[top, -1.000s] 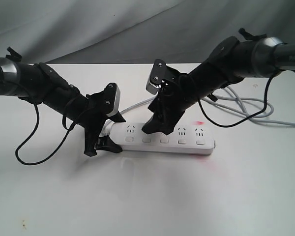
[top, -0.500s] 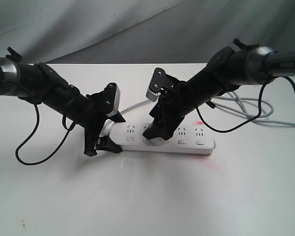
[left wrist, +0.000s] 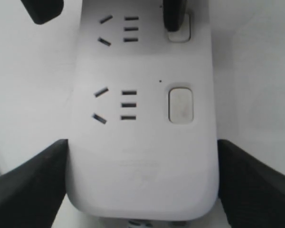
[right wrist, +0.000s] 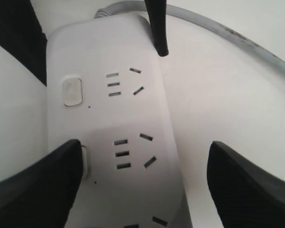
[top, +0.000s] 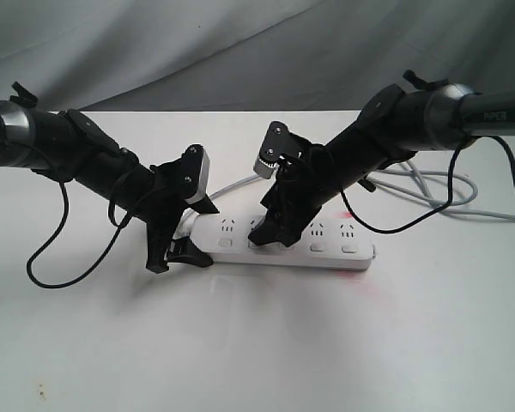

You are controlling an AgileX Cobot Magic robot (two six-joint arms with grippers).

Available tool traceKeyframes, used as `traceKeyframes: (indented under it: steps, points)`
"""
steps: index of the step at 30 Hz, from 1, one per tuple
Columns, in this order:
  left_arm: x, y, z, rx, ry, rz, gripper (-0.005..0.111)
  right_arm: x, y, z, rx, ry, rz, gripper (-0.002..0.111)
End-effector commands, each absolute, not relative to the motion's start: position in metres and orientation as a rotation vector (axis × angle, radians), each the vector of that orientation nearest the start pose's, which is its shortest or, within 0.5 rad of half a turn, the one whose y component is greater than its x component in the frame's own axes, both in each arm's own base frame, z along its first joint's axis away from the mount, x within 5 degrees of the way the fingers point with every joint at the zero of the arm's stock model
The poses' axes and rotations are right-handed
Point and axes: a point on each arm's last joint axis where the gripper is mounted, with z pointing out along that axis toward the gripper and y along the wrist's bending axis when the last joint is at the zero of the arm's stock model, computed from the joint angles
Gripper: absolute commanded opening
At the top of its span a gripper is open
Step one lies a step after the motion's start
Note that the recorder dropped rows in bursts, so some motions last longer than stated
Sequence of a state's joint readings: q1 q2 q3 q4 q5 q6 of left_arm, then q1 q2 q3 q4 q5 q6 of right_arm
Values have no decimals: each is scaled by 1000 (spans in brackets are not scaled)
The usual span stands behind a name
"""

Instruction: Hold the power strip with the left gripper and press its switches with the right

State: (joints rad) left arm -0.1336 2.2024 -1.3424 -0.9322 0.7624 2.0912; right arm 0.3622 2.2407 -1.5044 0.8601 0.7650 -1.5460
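Mid-press, likely: left end effector [top: 178,259] pinching power strip [top: 326,253]; right end effector [top: 273,236] spread, fingertip [left wrist: 175,14] on second switch [left wrist: 185,29] from cord [right wrist: 228,34]. Next: lift, third.

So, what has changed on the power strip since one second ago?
The right end effector came down, jaws open, and one tip now rests on the second switch from the held end. The left end effector stayed clamped on the power strip, which did not move.

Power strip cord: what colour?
Light grey cord, a shade darker than the white power strip. It shows best in the right wrist view.
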Motion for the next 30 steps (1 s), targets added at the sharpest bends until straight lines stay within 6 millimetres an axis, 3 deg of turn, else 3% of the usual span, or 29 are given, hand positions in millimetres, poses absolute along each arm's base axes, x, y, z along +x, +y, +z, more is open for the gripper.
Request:
traceKeyframes:
  steps: [1,7,10,14,17,19,21,30]
  points:
    - [404,-108,97,1768,1832,-435,0,397,207,99,-1674,2059,514,68]
    - [404,-108,97,1768,1832,-435,0,393,212,83,-1730,2093,471,68]
    - [404,-108,97,1768,1832,-435,0,393,213,87,-1694,2095,487,68]
    - [404,-108,97,1768,1832,-435,0,397,211,117,-1620,2048,506,68]
    - [404,-108,97,1768,1832,-435,0,402,191,165,-1558,1985,501,68]
    - [404,-108,97,1768,1832,-435,0,400,175,175,-1566,1998,566,68]
    - [404,-108,97,1768,1832,-435,0,401,168,169,-1576,2023,607,68]
    - [404,-108,97,1768,1832,-435,0,402,172,120,-1599,2109,644,68]
